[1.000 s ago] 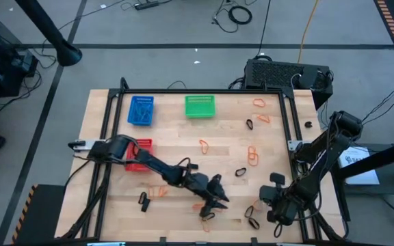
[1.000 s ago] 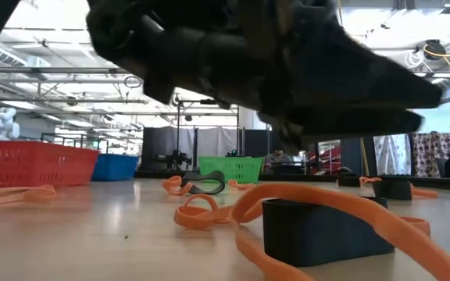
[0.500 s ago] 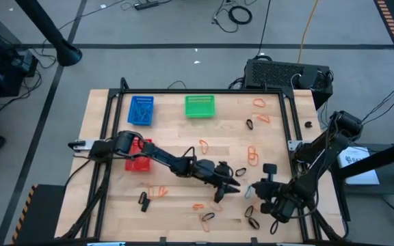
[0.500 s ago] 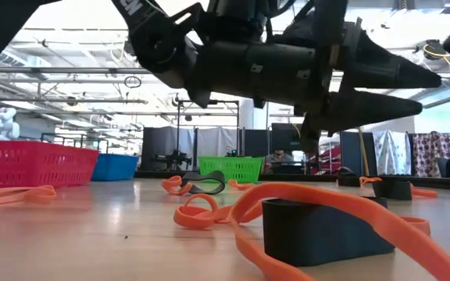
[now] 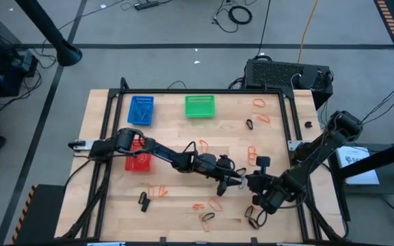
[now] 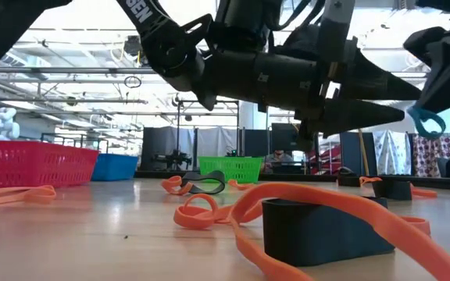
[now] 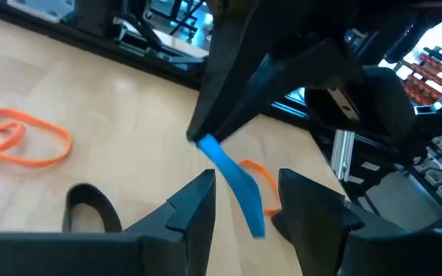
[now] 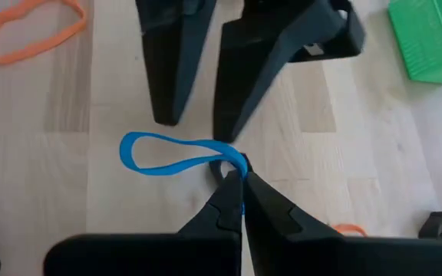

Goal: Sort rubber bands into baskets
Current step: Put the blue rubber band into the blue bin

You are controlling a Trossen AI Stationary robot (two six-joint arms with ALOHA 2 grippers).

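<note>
- The wooden table (image 5: 176,130) is bounded by a black frame; its widest bare stretch lies in the middle, between the baskets and the two grippers.
- The left arm (image 5: 163,156) reaches from the table's left edge across the red basket toward the centre-right. The right arm (image 5: 320,152) comes in from the right edge, over the frame rail.
- Three baskets sit on the left and far parts of the table: the blue basket (image 5: 141,110) and the green basket (image 5: 200,106) near the far edge, well apart from each other, and the red basket (image 5: 139,156) nearer the left side, partly under the left arm.
- The left gripper (image 7: 245,201) hangs above the table with its fingers spread, holding nothing; a blue band dangles between its fingertips without being pinched by them.
- The right gripper (image 8: 236,193) faces the left one tip to tip, its fingers pressed together on one end of the blue rubber band (image 8: 176,153), whose loop hangs free toward the left gripper.
- Loose orange rubber bands (image 5: 253,156) and black rubber bands (image 5: 250,124) scatter mostly over the right half, up toward the far right corner; a few more lie along the near edge, below both grippers.
- In the low view, a black band (image 6: 323,229) wrapped by an orange one sits closest to the near edge, with open tabletop to its left.
</note>
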